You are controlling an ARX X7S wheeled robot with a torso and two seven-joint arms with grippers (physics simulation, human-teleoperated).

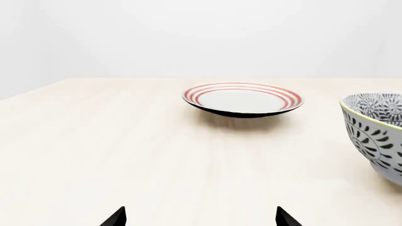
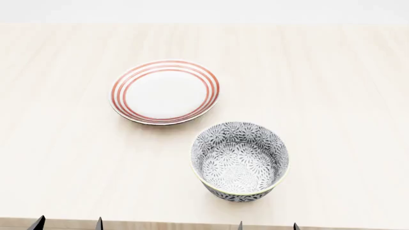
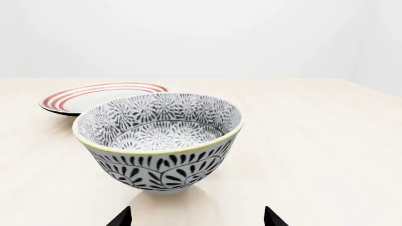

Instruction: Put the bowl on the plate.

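Note:
The bowl (image 2: 240, 161), grey-and-white floral with a thin yellow rim, stands upright on the table (image 2: 332, 96) near the front edge. The plate (image 2: 164, 91), white with red rings, lies behind it to the left, apart from it. The bowl (image 3: 158, 139) fills the right wrist view just beyond my open right gripper (image 3: 197, 217); the plate (image 3: 100, 97) shows behind. My left gripper (image 1: 199, 217) is open over bare table, with the plate (image 1: 242, 99) far ahead and the bowl (image 1: 377, 132) at the frame's edge. In the head view, only the fingertips (image 2: 40, 224) of both grippers show at the table's front edge.
The light wooden table stretches wide around both dishes, with its far edge (image 2: 204, 24) against a pale wall. Nothing else stands on it.

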